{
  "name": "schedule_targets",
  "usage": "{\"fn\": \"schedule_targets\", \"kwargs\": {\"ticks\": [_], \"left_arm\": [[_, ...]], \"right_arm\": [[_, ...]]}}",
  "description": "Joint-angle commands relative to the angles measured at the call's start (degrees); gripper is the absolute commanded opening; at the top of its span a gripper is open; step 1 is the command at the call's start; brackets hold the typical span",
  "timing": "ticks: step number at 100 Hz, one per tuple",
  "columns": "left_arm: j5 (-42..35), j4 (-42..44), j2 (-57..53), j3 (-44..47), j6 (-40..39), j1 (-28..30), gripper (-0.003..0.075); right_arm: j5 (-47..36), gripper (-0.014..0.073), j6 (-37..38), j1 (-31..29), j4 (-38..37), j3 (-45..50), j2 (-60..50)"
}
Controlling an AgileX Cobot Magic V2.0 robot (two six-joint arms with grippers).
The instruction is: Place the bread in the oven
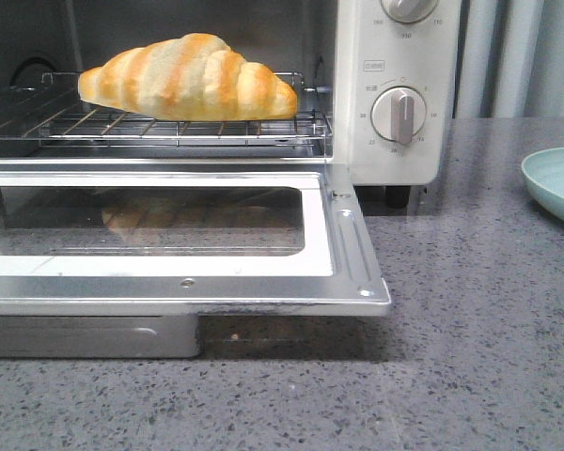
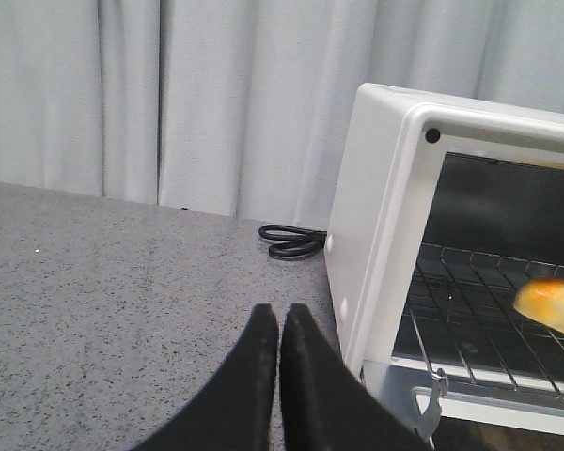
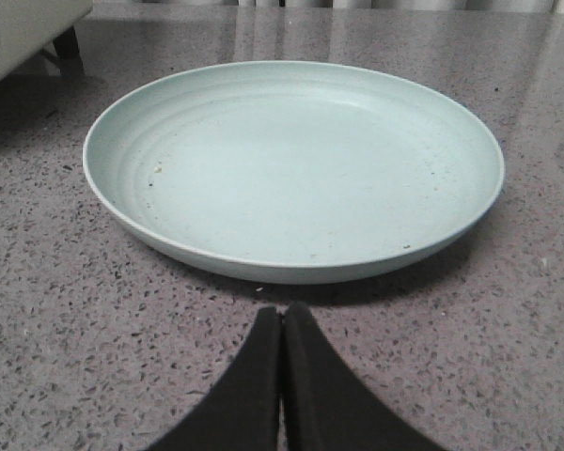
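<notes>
Bread (image 1: 190, 78) is sitting on the wire rack (image 1: 169, 127) inside the oven (image 1: 395, 94), whose door (image 1: 169, 235) is dropped wide open over the counter (image 1: 470, 357). Left fingers (image 2: 278, 324) are pressed together beside the oven's outer wall. Over toward the counter's right edge, right fingers (image 3: 282, 324) are together too, just short of a pale green plate (image 3: 291, 169).
</notes>
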Motion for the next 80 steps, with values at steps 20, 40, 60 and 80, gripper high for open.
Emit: {"fn": "schedule_targets", "kwargs": {"ticks": [20, 40, 60, 80], "left_arm": [[-3.24, -1.02, -1.59, -1.60, -0.01, 0.17, -0.0021], [-3.24, -1.02, -1.59, -1.60, -0.01, 0.17, -0.0021], [-3.24, -1.02, -1.59, -1.60, -0.01, 0.17, -0.0021], [-3.24, -1.02, -1.59, -1.60, -0.01, 0.17, -0.0021]], "right_arm": [[-1.22, -0.0048, -0.35, -0.45, -0.17, 0.62, -1.34], [-1.32, -0.0048, -0.35, -0.45, -0.05, 0.62, -1.34], [-1.32, -0.0048, -0.35, -0.45, -0.05, 0.62, -1.34], [-1.32, -0.0048, -0.35, -0.45, -0.05, 0.62, -1.34]]}}
